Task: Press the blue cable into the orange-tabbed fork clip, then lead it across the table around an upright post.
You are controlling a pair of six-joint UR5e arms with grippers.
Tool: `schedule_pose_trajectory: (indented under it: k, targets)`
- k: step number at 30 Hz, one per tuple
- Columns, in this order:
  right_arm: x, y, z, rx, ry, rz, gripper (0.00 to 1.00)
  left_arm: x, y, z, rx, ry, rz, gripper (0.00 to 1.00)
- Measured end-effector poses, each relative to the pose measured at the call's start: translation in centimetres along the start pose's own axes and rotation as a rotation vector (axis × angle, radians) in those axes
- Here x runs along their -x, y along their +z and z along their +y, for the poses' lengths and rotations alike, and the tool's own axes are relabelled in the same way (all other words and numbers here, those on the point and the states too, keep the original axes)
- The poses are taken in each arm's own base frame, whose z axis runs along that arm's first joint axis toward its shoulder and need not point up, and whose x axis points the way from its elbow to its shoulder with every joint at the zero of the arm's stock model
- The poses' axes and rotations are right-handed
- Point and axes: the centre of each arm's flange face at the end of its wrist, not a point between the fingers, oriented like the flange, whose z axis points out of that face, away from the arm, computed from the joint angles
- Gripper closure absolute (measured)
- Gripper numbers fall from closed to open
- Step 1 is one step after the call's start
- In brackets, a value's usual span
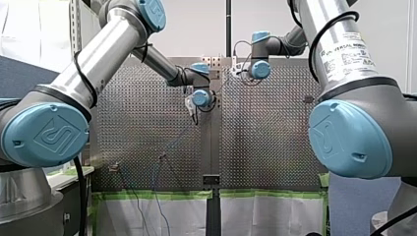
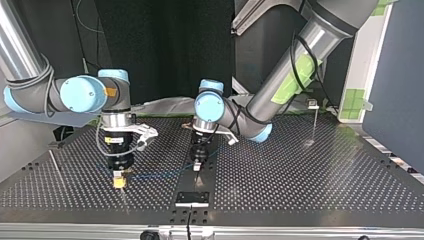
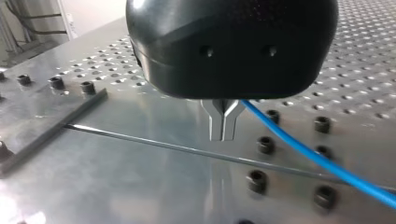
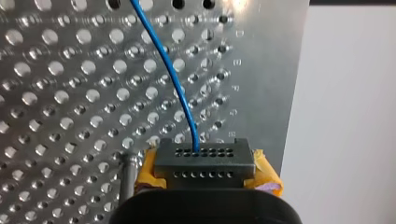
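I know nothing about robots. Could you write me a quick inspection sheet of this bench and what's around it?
Surface: perforated table, with a black plate at its near edge in the top view.
Job's things: blue cable lying across the table; thin upright post; orange-tabbed clip not made out.
Clutter: nothing seen.
Grippers: left gripper has its jaws shut, with the cable running out beside them; right gripper, with yellow pads, has its jaws apart, holding a dark block at the cable's end.
Cables: black cable beside my left arm's base.
Surroundings: green tape along the table's edge.
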Motion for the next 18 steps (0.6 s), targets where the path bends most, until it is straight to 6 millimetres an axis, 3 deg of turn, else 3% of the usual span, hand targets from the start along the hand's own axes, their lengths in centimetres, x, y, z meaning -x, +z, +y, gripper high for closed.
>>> schedule_pose_trajectory:
  k: [18]
  targets:
    - [-1.1, 0.7, 2.2, 0.032, -0.001, 0.016, 1.00, 0.9, 0.7, -0.6, -0.036, -0.050, -0.007, 1.00]
